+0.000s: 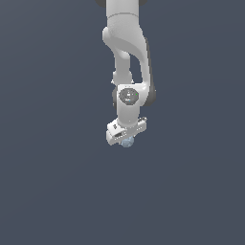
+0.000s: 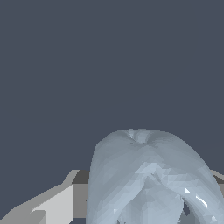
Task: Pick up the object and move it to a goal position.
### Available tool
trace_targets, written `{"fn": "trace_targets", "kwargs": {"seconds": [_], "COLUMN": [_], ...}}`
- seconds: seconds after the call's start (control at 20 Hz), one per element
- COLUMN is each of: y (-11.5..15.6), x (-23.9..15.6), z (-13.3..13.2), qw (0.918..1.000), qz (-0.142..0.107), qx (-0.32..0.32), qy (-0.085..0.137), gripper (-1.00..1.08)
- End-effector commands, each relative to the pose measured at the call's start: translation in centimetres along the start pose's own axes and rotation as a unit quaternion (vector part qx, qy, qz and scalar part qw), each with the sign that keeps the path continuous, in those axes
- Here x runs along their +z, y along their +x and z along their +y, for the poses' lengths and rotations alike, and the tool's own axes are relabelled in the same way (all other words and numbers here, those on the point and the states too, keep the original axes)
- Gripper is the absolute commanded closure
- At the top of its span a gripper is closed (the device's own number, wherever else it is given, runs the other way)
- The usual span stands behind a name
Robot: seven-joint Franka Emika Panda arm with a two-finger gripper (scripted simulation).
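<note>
All around the arm is one flat, dark slate-blue backdrop, with no edge, wall or table line that I can make out in either view. One white arm (image 1: 125, 52) comes down from the top of the exterior view, and one gripper (image 1: 126, 139) sits at its lower end, tilted, its exterior-view right side higher. One object (image 1: 127, 142), a small pale blue-grey blob, peeks out just beneath the gripper body, touching it and mostly hidden by it. On the wrist view the same object (image 2: 148, 179) looms huge and faceted, with a dimple on its crown and glossy highlights, flanked by a grey-white finger (image 2: 52, 205). Whether the fingers are pressed onto it I cannot tell. Nothing else appears near it.
</note>
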State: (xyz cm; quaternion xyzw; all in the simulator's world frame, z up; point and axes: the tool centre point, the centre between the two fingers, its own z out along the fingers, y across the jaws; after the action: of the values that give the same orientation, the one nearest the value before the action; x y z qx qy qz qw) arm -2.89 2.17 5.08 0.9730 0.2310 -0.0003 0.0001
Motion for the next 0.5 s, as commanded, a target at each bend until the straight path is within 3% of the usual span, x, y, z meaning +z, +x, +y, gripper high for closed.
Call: {"fn": "trace_targets", "kwargs": {"seconds": [0.0, 0.45], "y": [-0.9, -5.6], "x": [-0.7, -3.9], "z": [0.0, 0.2], "qw": [1.0, 1.0], "qz": [0.0, 0.0], "qx": [0.0, 0.0], "qy": [0.0, 0.0], "gripper": [1.08, 1.08]}}
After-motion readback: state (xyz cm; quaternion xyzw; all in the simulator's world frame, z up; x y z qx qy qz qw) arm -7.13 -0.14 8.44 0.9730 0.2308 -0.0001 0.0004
